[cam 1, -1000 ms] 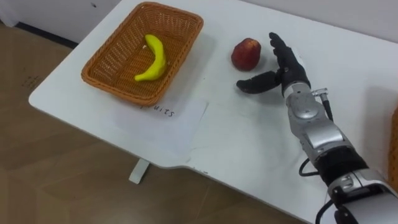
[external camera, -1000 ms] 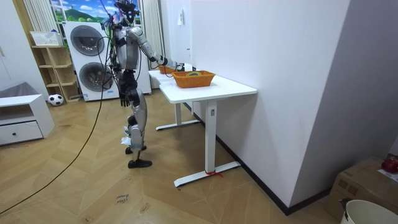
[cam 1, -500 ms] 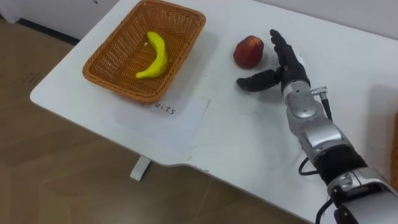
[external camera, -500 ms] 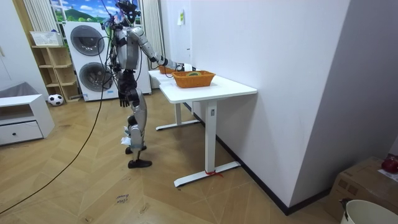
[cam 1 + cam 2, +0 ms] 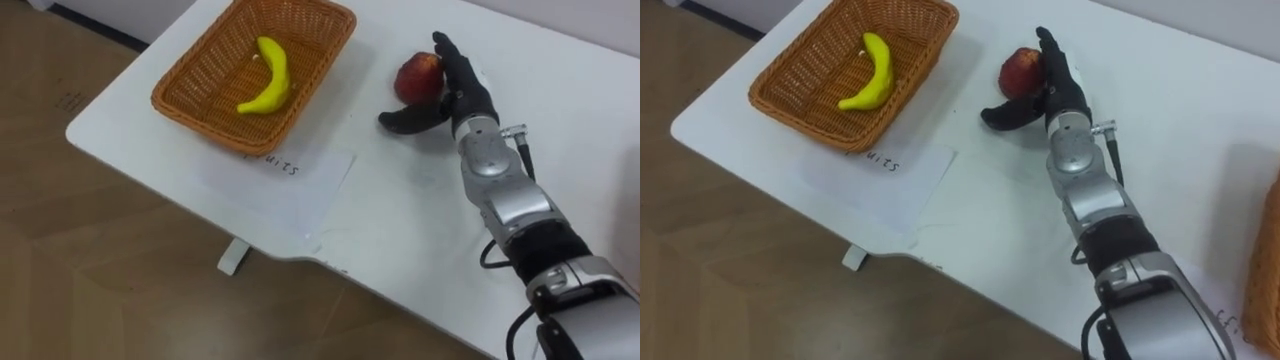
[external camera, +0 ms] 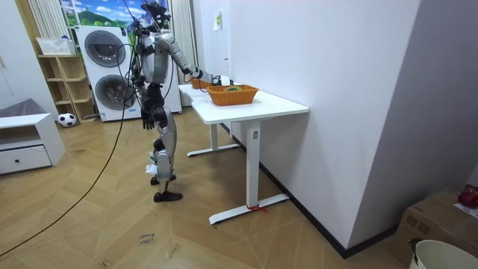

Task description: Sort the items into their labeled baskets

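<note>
The right arm reaches in from the lower right, stretched nearly straight across the white worktop, forearm low over the surface. The right hand stands on its edge, palm turned towards the robot's left. Its fingers are straight and held together, pointing away from the robot, and the thumb is spread wide to the left, lying low near the worktop. The hand is wide open and grips nothing.

The apple sits on the worktop in the crook between thumb and fingers. The fingers run along its right side and the thumb lies just in front of it. It is close against the palm side of the fingers, though I cannot tell whether they touch. The apple lies outside the basket, just off its right end.

There is one apple and one banana. The banana lies inside the basket, near its middle. One sheet of paper lies flat just in front of that basket. A second basket shows its edge at the far right, well apart from the first.

In the room view the robot stands upright at the worktop's long side, and the left hand hangs beside its hip.
</note>
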You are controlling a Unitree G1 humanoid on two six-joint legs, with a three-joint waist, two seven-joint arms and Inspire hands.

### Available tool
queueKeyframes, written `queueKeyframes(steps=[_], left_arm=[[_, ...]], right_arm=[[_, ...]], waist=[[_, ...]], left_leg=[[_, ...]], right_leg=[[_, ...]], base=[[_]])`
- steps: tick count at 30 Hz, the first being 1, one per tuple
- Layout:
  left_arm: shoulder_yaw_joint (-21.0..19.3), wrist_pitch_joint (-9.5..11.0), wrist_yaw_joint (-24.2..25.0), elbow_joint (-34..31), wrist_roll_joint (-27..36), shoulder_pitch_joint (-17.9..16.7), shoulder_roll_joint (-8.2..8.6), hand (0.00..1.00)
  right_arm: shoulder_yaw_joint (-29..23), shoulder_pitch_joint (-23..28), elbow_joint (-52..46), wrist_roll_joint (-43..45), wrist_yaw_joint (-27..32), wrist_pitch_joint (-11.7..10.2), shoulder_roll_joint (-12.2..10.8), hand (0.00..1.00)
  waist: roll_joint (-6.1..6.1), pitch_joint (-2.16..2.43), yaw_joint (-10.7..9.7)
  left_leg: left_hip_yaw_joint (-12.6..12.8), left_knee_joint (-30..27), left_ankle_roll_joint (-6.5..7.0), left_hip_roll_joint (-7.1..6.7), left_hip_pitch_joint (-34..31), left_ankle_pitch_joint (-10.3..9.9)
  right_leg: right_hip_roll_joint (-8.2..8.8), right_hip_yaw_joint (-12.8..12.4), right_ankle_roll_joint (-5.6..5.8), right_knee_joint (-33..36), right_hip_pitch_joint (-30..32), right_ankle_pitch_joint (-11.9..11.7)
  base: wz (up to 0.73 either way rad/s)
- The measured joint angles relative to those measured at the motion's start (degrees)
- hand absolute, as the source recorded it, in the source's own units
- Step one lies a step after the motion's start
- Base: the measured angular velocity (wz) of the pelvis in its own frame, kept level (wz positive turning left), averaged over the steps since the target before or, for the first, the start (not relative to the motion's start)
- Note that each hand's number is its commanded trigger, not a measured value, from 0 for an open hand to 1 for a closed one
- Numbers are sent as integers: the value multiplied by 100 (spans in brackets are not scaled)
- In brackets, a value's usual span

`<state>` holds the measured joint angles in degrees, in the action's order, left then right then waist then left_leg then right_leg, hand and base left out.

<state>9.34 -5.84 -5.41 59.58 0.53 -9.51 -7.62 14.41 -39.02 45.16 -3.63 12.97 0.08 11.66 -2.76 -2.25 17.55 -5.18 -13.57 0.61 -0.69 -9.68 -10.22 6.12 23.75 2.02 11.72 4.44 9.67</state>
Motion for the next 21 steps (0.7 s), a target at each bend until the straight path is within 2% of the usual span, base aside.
queueKeyframes(steps=[9,18,19,20,21], left_arm=[[-4,-1,98,4,-5,1,19,0],[-2,28,283,2,-1,1,20,0],[0,55,293,3,0,1,20,0],[0,72,311,3,0,1,20,0],[0,104,336,2,0,2,20,0]], right_arm=[[-8,-157,219,66,9,-73,-9,0],[-16,-385,737,68,11,-293,-19,0],[-17,-432,835,68,12,-333,-20,47],[-27,-444,855,68,11,-339,-20,100],[-64,-448,878,68,10,-363,-19,100]], waist=[[-9,6,22],[-2,-2,58],[6,-10,75],[10,-14,86],[16,-21,117]], left_leg=[[-19,-13,-5,-3,-57,5],[-44,-9,-14,-3,-54,24],[-43,-9,-15,-3,-56,27],[-42,-9,-15,-3,-57,28],[-40,-9,-16,-3,-59,31]], right_leg=[[0,5,0,0,55,0],[-2,1,-3,0,50,-2],[-2,2,-6,0,50,-3],[-2,2,-8,0,51,-4],[-2,2,-10,1,53,-6]], base=[[0],[0],[0],[0],[0]])
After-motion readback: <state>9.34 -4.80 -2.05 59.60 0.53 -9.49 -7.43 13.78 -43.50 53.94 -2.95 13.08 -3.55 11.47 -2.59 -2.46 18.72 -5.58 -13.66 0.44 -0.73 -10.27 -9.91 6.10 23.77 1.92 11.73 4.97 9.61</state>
